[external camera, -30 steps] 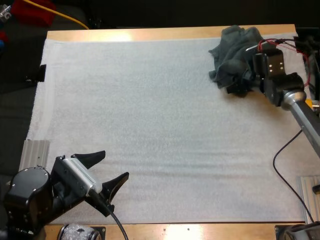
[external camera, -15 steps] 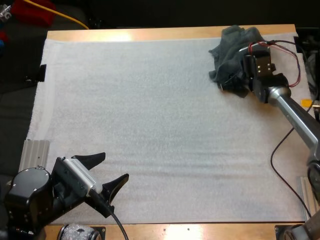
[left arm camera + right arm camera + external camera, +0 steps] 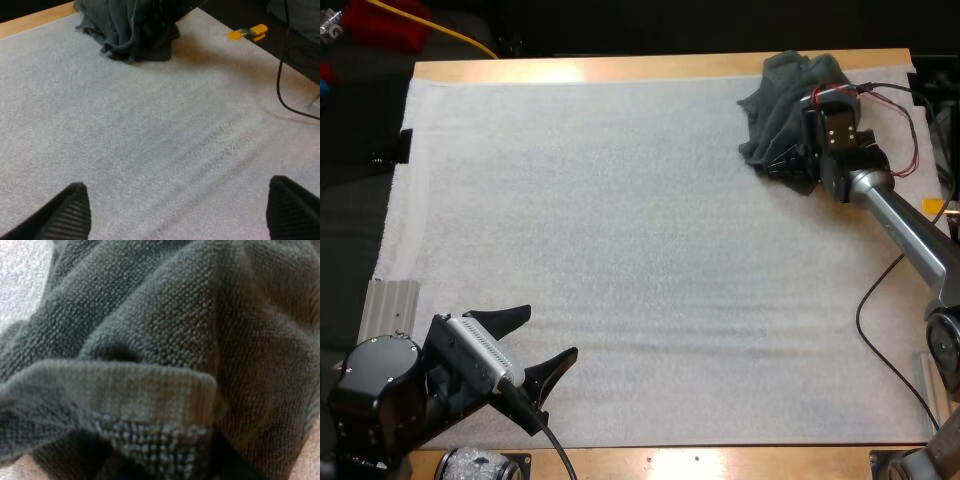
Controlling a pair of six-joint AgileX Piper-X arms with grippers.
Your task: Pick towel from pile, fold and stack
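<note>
Left tool (image 3: 548, 331) spread apart over the mat (image 3: 620, 250); right tool (image 3: 785, 168) at the crumpled towel (image 3: 790, 95), grip impossible to tell.

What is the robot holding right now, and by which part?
The left end effector is open over the mat, holding nothing. The right end effector is at the edge of the crumpled towel; whether it grips cannot be told.

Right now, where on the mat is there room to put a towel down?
The mat is bare across its middle and left side, beyond the open left gripper. It's crowded at the far right corner, where the right gripper is at the crumpled towel.
</note>
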